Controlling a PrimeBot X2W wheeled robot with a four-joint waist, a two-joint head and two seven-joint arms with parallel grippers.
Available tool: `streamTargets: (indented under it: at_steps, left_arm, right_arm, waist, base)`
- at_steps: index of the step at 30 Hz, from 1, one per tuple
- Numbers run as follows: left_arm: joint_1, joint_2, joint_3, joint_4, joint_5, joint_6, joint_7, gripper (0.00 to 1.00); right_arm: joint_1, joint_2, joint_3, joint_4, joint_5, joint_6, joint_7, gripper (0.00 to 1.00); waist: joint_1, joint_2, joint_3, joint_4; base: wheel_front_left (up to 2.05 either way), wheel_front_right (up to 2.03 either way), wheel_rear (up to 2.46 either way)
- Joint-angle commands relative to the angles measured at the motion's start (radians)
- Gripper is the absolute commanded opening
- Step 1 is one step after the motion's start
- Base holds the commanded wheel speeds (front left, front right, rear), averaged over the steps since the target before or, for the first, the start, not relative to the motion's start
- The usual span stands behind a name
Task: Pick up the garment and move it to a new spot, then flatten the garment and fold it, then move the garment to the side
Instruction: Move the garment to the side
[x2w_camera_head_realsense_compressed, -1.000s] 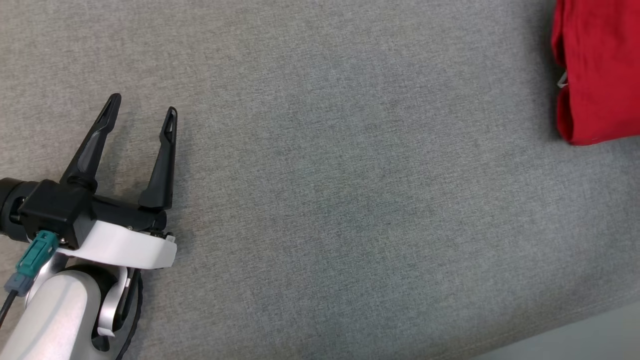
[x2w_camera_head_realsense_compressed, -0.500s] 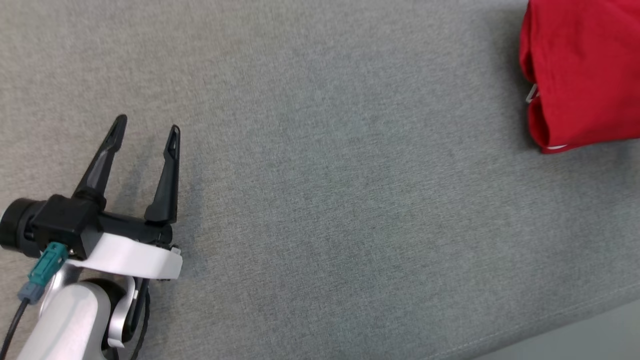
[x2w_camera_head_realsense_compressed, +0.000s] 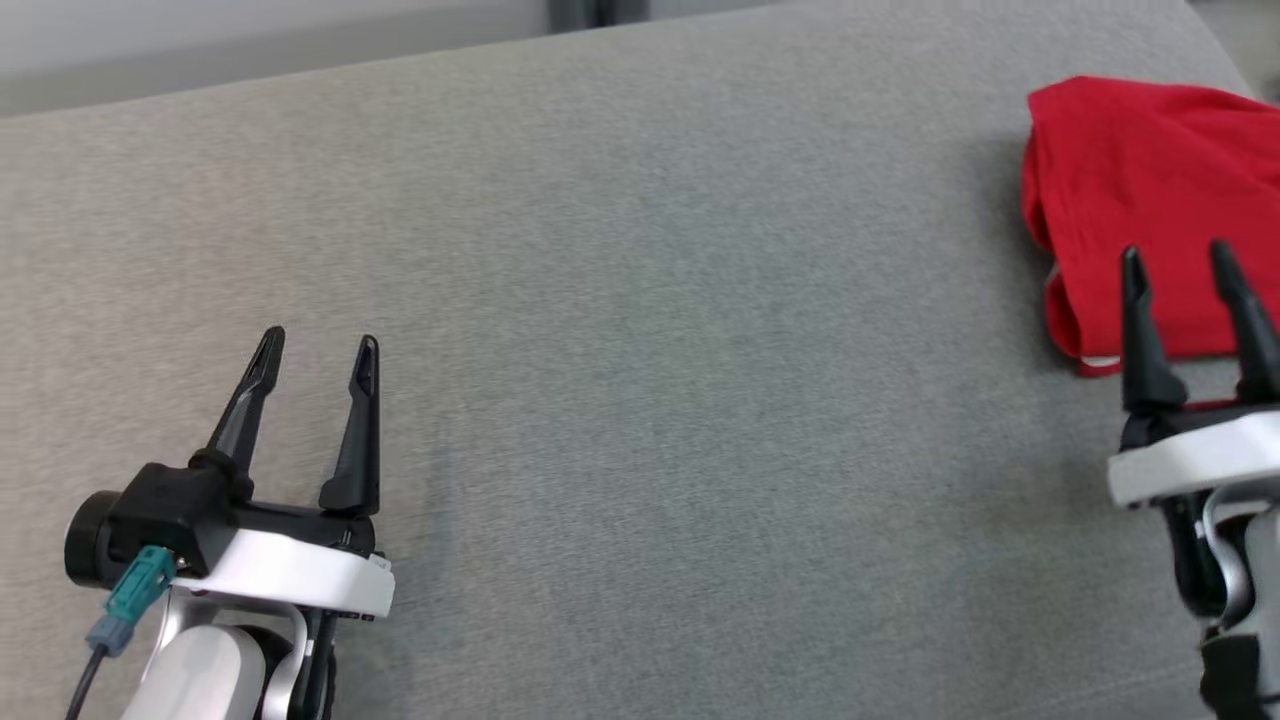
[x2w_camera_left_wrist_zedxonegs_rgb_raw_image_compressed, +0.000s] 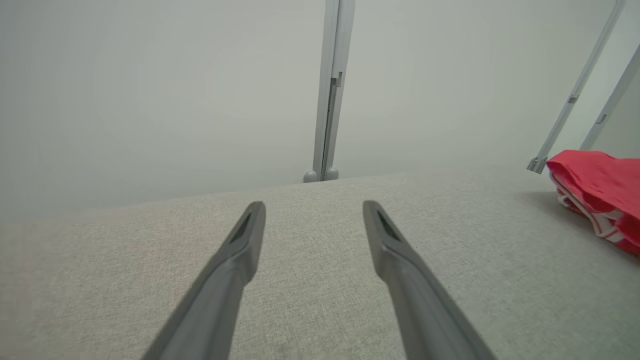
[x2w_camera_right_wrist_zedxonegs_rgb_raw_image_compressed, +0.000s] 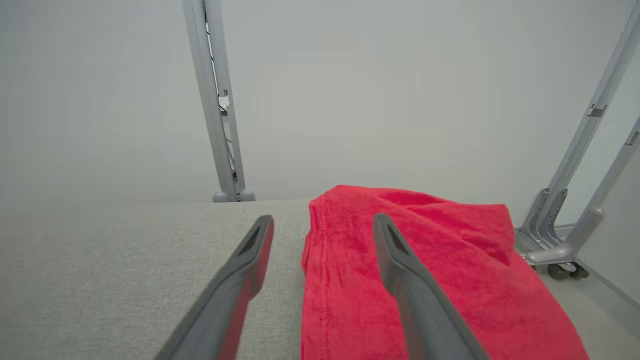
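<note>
no readable text, labels or numbers anywhere

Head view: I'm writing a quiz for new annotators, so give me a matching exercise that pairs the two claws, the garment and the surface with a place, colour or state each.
Column one:
1. left claw
2. right claw
3. garment
4. padded surface

Column two:
A. red, lying at the far right
B. open, fingertips at the red cloth's near edge
C. grey, lying under everything else
D. open, over bare grey fabric at lower left

Pairs: 1-D, 2-B, 3-A, 4-C
</note>
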Motion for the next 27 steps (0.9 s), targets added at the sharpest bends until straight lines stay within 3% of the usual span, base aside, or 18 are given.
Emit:
streamTargets:
  at_steps: [1, 12, 27]
  left_arm:
    - [0.009, -0.001, -0.001, 0.01, -0.007, -0.002, -0.01, 1.0]
    - [0.08, -0.023, 0.025, 0.082, -0.05, 0.009, -0.055, 1.0]
    - [0.189, -0.008, 0.027, 0.064, -0.064, 0.033, -0.05, 1.0]
  right_arm:
    - [0.032, 0.013, -0.005, -0.022, -0.016, 0.0, -0.004, 1.0]
    - [0.229, 0.113, -0.017, -0.171, -0.076, 0.0, 0.024, 1.0]
    - [0.432, 0.129, -0.054, -0.347, -0.116, 0.0, 0.144, 1.0]
  waist:
    - [0.0, 0.0, -0.043, 0.054]
    - [0.0, 0.0, -0.145, 0.187]
    - [0.0, 0.0, -0.257, 0.207]
  base:
    - [0.0, 0.0, 0.0]
    - [0.0, 0.0, 0.0]
    - [0.0, 0.0, 0.0]
